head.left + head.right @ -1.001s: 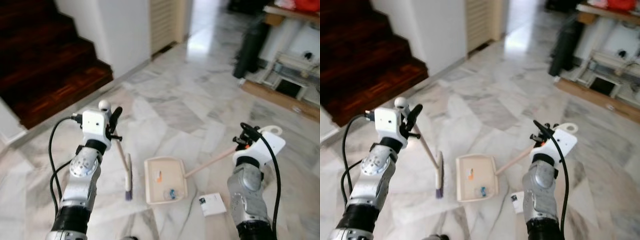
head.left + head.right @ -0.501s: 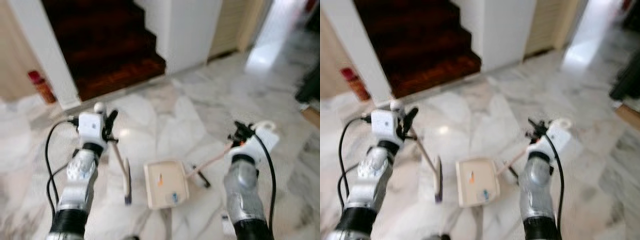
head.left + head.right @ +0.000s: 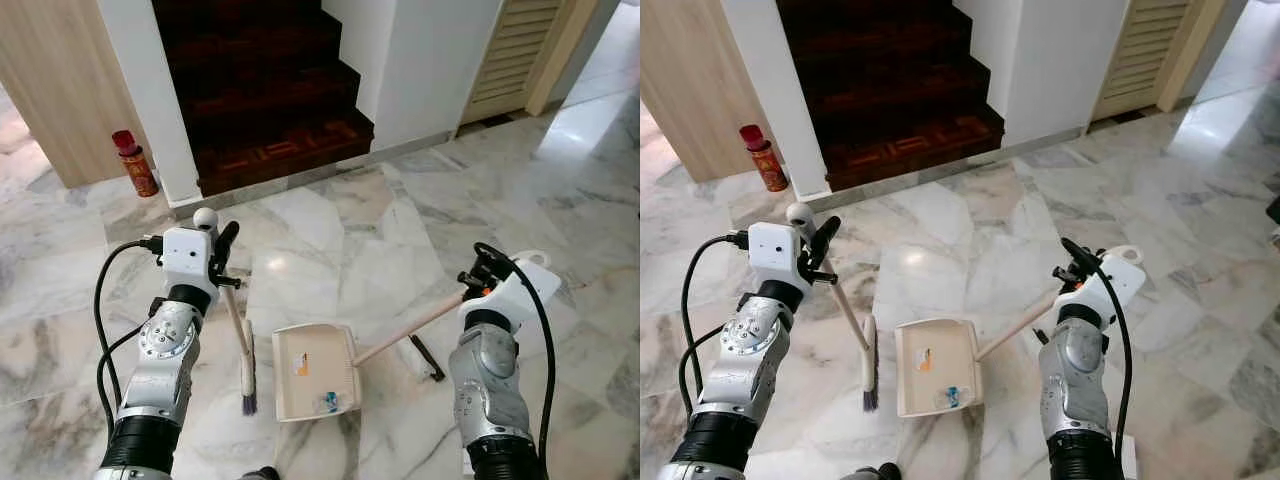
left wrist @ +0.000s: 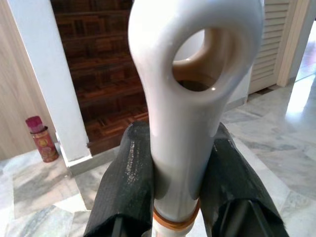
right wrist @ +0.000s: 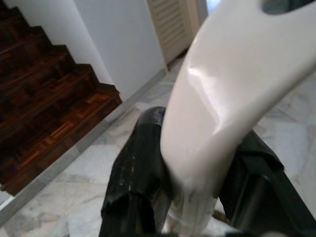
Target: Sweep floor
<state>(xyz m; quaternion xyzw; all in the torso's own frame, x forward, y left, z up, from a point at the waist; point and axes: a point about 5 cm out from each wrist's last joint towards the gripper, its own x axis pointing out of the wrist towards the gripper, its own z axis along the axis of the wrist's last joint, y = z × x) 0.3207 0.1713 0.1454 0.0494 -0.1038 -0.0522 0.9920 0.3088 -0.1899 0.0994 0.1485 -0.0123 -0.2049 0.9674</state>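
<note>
Left gripper (image 3: 222, 262) is clamping the broom (image 3: 243, 345) by its handle top; right gripper (image 3: 478, 283) is clamping the dustpan (image 3: 312, 370) handle. Both long handles are slanting down to the marble floor (image 3: 330, 230), broom head lying just beside the pan's left edge.

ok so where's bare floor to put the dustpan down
Open marble lies between the dustpan and the stairs, and out right toward the louvred door. It is crowded by the broom on the dustpan's left and the dark stick on its right.
</note>
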